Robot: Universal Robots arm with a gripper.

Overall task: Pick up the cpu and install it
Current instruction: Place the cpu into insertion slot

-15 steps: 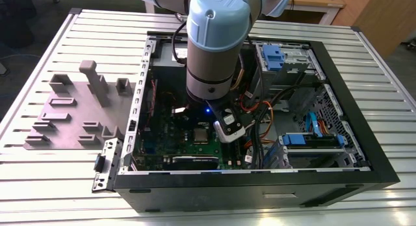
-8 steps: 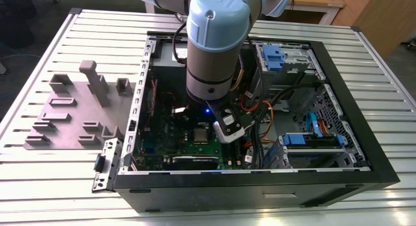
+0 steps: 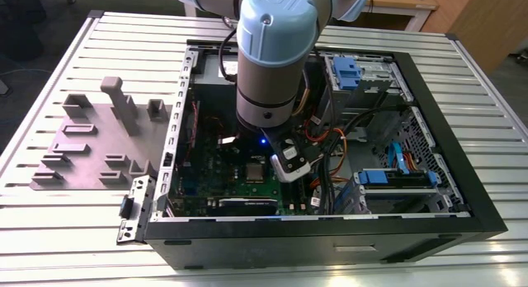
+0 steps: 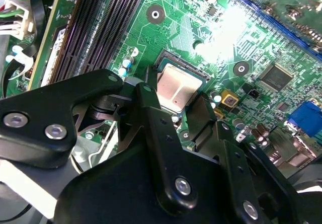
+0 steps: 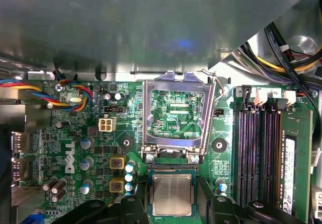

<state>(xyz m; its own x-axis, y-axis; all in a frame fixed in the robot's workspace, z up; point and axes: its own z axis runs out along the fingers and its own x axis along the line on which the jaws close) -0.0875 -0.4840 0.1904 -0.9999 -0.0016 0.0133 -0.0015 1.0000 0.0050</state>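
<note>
Inside the open computer case on the slatted table, the exterior view gives me the whole layout. The arm reaches straight down over the green board, and the cpu lies flat on that board just beside the arm's lower end. A grey-purple moulded plate with upright blocks sits on the table outside the case, toward the exterior view's left. From here I cannot make out the fingers. The second wrist view brings me close. The gripper has closed partway, and its black fingers stand one on either side of the chip. I cannot tell whether either pad touches its edge. The cpu is a small square with a matte silver-grey top and a paler rim, seated in its dark socket frame. Memory slots run alongside, and a glare patch washes out part of the board. The first wrist view adds what the other two hide. The socket's metal load plate stands swung open just beyond the chip, with its lever wire raised beside it. I also see coloured wires at one edge of the board, and both fingers flanking the socket.
</note>
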